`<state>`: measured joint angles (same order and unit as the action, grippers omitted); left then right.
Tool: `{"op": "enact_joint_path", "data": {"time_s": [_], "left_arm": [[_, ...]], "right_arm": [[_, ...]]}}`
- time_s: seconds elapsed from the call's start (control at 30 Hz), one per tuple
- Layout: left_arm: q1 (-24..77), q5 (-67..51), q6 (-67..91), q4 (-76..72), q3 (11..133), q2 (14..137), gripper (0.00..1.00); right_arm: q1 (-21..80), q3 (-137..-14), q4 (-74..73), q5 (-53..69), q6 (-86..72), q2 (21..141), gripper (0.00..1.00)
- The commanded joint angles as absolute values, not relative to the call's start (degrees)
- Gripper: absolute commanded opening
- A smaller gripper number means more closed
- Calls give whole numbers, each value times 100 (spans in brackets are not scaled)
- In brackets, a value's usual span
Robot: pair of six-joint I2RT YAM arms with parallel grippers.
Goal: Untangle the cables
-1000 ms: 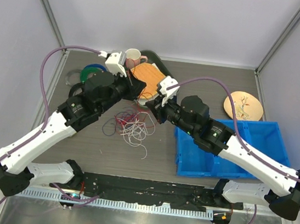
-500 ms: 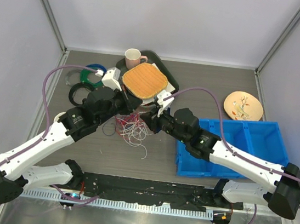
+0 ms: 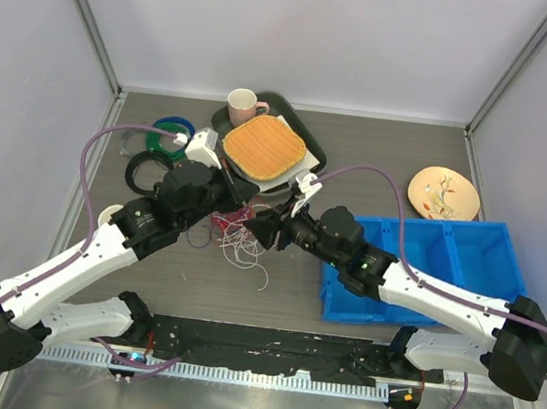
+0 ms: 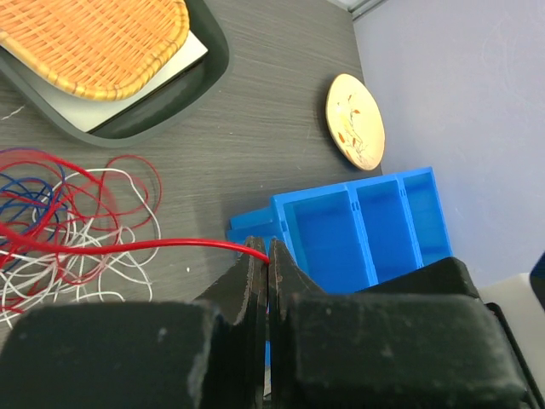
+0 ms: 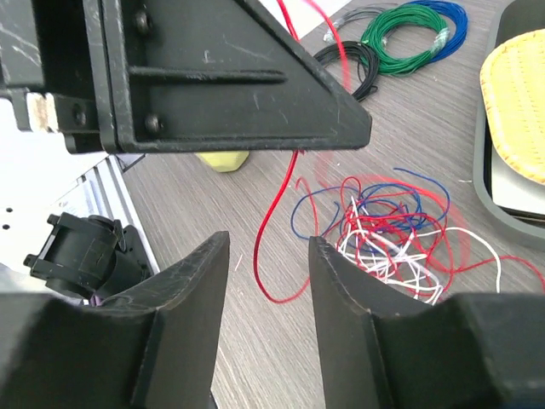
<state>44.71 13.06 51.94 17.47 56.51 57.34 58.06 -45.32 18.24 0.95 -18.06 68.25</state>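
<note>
The cables (image 3: pixel 240 236) lie as a loose tangle of red, white and blue strands on the table between the two arms. My left gripper (image 3: pixel 242 200) hangs over the tangle's far edge. In the left wrist view it (image 4: pixel 268 252) is shut on one red cable (image 4: pixel 170 245), which runs slack back to the tangle (image 4: pixel 68 221). My right gripper (image 3: pixel 256 229) sits at the tangle's right side. Its jaws (image 5: pixel 268 243) stand open with nothing between them, above a red loop (image 5: pixel 277 256) beside the tangle (image 5: pixel 392 226).
A dark tray (image 3: pixel 313 151) with a woven orange mat (image 3: pixel 264 146) and a pink mug (image 3: pixel 242 108) stands behind the tangle. Black, green and blue coils (image 3: pixel 156 149) lie at the back left. A blue bin (image 3: pixel 447 268) and a plate (image 3: pixel 443 194) are on the right.
The right gripper has opened from shut. Both grippers have come down and nearer, from beside the tray to the tangle, the left still holding the red cable.
</note>
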Motion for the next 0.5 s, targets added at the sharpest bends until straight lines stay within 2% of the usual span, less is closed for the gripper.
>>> {"op": "enact_joint_path", "data": {"time_s": [0.0,0.07,0.13,0.23,0.37,0.47], "left_arm": [[4465,1415,5238,1564,5634,5642,0],[4465,1328,5238,1547,5625,5634,0],[4465,1275,5256,1529,5634,5651,0],[4474,1213,5273,1529,5634,5678,0],[4474,1125,5308,1529,5625,5704,0],[4474,959,5317,1503,5651,5730,0]], "right_arm": [[5818,-4307,2477,26,-2083,6627,53],[5818,-4324,2496,-192,-2092,6671,69],[5827,-4455,2356,-255,-2031,6828,77],[5818,-4622,2233,-281,-1820,7101,80],[5818,-4720,2399,-439,-1504,7479,79],[5818,-4641,3029,-370,-1091,7821,79]]}}
